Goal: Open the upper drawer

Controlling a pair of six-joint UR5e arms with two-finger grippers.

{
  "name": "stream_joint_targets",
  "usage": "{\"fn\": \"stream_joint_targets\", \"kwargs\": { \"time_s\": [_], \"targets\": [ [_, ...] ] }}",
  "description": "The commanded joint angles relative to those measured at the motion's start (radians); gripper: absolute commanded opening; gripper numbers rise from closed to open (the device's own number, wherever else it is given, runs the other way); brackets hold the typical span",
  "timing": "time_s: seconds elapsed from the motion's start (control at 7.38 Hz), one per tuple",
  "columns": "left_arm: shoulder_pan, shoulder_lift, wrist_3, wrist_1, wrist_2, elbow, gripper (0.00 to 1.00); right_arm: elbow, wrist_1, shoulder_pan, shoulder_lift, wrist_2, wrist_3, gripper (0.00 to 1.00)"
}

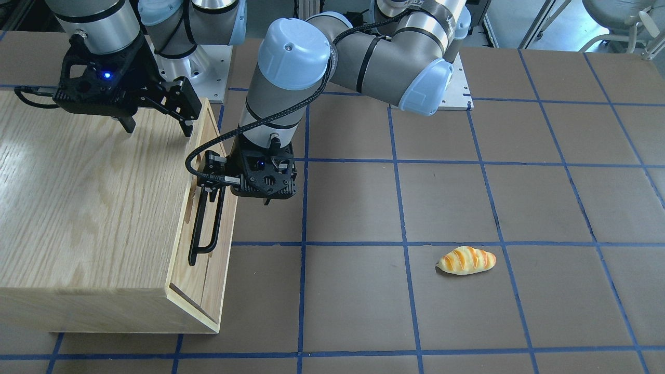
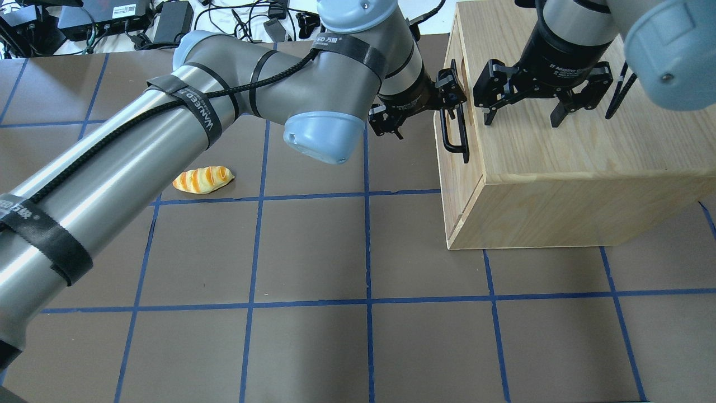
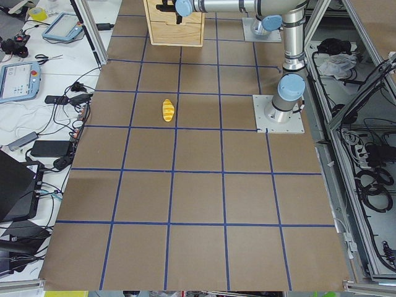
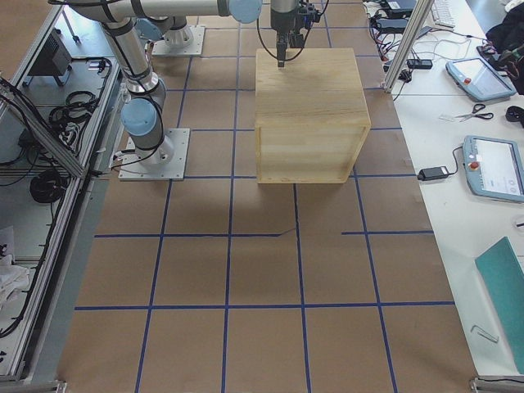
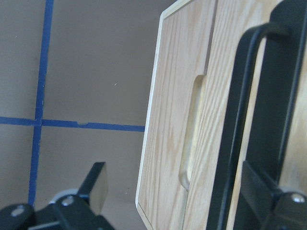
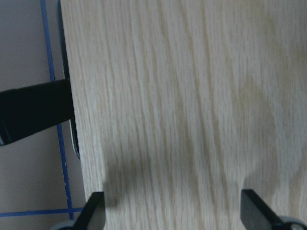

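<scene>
Pointing mostly down, the left pincer gapes wide, facing the upper drawer.

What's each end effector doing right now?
Left end effector: open, at the upper drawer's handle, not clamped on it.
Right end effector: open, empty, above the cabinet top.

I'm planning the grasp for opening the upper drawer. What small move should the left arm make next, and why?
Probably close the left gripper on the black handle: its open jaws straddle it, and the upper drawer looks shut.
</scene>
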Motion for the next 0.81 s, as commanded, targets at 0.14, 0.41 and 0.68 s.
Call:
{"fn": "stream_joint_targets", "kwargs": {
  "time_s": [0.14,0.41,0.68],
  "targets": [
    [0.0,-0.006,0.004,0.001,-0.005,0.001,1.0,0.0,0.0,0.0,0.0,-0.001,0.0,1.0],
    [0.0,-0.012,0.018,0.001,0.004,0.001,1.0,0.0,0.0,0.0,0.0,-0.001,0.0,1.0],
    [0.0,-0.018,0.019,0.001,0.012,0.008,1.0,0.0,0.0,0.0,0.0,0.001,0.0,1.0]
  ]
}}
